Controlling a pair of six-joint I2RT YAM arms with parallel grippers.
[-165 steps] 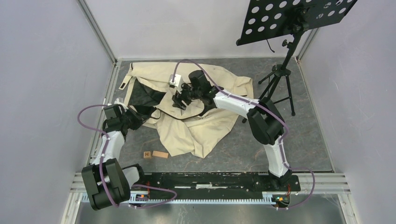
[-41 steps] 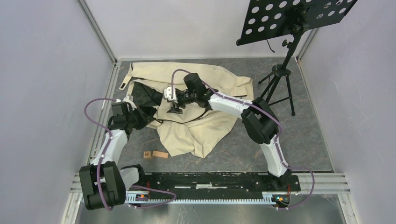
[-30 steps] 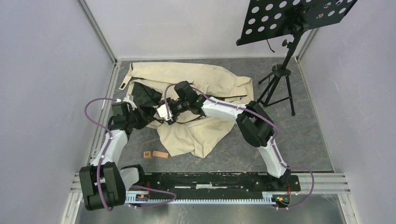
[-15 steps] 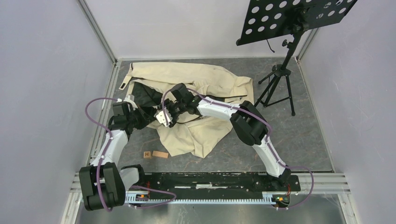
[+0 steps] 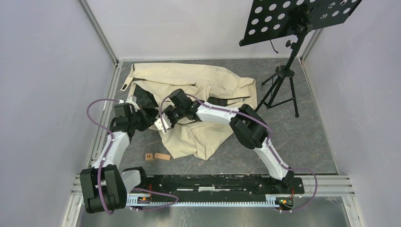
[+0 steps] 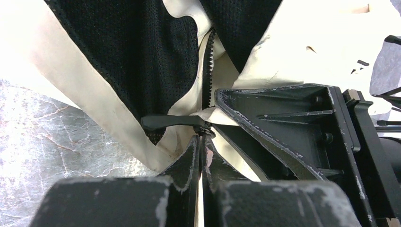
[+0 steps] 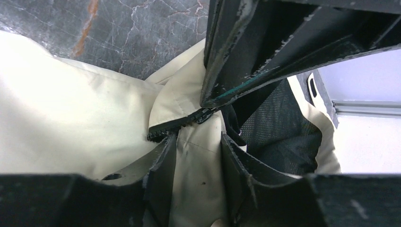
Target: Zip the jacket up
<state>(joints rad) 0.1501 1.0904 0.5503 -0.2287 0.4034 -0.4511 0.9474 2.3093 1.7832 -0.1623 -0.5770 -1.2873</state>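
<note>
A grey marbled tabletop [image 5: 302, 137] is enclosed by pale walls, and a black perforated music stand [image 5: 302, 19] is set on its tripod at the far right. The cream jacket [image 5: 203, 80] is spread crumpled over the far middle of the table, its front parted so that the black mesh lining [image 6: 142, 52] is exposed towards the left. Two small wooden blocks [image 5: 156, 156] are placed side by side on the bare surface near the jacket's near-left edge.

Both arms are brought together at the jacket's left side, at the lower end of the zipper. The left gripper [image 6: 200, 146] is pressed fully together, and a thin strip of the jacket's cream edge is pinched between its fingers just below the zipper teeth [image 6: 208, 71]. A black pull tab [image 6: 168, 122] is seen sticking out to the left just above the fingertips.

The right gripper [image 7: 198, 142] is held close against the left one. Its jaws are parted partway, and cream fabric is seen lying between them just beside the dark zipper end [image 7: 177, 125]. Whether that fabric is actually clamped cannot be told.
</note>
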